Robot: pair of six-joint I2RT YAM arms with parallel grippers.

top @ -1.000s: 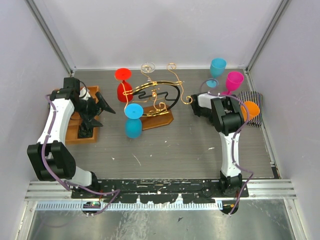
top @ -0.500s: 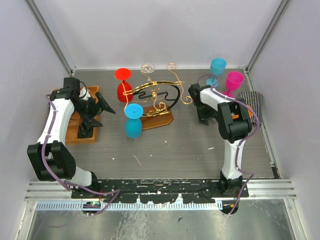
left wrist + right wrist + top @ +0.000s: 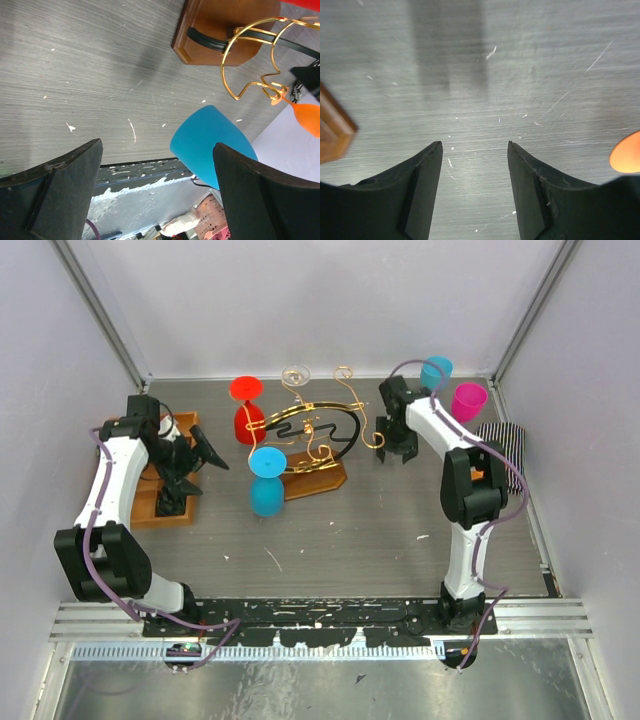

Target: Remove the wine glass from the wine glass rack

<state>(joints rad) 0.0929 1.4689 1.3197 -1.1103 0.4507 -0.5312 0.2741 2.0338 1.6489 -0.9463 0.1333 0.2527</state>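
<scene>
I am logging, nearest first: blue wine glass [image 3: 267, 490] hanging foot-up from the front of the wine glass rack [image 3: 325, 478], long axis vertical, bowl pointing down. Left gripper [image 3: 193, 470] hovering spread wide and empty, near its left, at the brown tray [image 3: 150, 510] edge. Right gripper [image 3: 395, 452] hanging parted, holding nothing, just right of the rack's gold scrolls. Farthest: red wine glass [image 3: 247, 420] hanging likewise, bowl down
</scene>
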